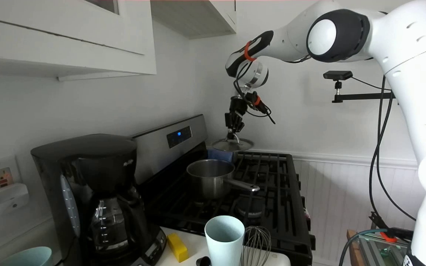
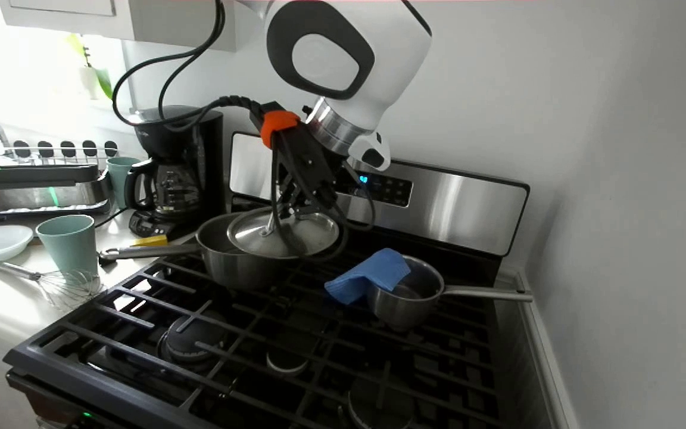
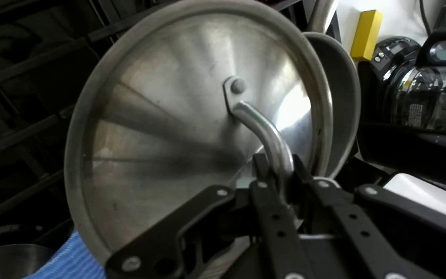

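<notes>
Stove (image 2: 295,381) carries two pots (image 2: 239,271) (image 2: 399,311), one draped with one blue cloth (image 2: 373,274); one coffee maker (image 1: 98,170) beside the stove; above the stove, the tool (image 3: 281,166), nearly closed, grips one lid (image 3: 176,116) by its handle (image 3: 263,130).

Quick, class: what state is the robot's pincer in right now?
Pincer: closed, holding the pot lid by its metal handle.
</notes>
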Robot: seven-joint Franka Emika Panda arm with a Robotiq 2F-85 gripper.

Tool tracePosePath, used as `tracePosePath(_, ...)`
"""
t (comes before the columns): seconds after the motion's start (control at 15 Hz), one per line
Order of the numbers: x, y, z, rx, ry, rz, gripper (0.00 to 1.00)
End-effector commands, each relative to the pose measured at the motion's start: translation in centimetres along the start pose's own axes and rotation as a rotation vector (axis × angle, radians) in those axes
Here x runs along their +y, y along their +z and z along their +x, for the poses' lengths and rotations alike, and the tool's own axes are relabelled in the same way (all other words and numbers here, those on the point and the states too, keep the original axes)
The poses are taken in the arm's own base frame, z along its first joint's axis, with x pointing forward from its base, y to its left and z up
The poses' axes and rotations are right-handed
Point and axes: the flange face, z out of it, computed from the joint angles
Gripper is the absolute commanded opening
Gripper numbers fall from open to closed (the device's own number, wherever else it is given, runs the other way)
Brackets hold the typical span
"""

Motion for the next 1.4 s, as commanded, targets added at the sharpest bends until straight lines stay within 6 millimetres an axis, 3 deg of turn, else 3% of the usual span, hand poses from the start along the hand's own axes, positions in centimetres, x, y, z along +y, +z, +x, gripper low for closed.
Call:
tracePosePath(0.0, 2.6, -1.3, -2.2, 0.042, -0.012, 0.082, 0.04)
tracePosePath(0.53, 10.4, -1.0, -4.9, 0.090, 0.040, 0.133, 0.04)
tracePosePath(0.93, 15.5, 0.7, -3.9, 0.189, 0.214, 0.099, 0.04)
tracePosePath(1.33, 18.3, 2.7, -3.3, 0.180, 0.285, 0.066, 0.04)
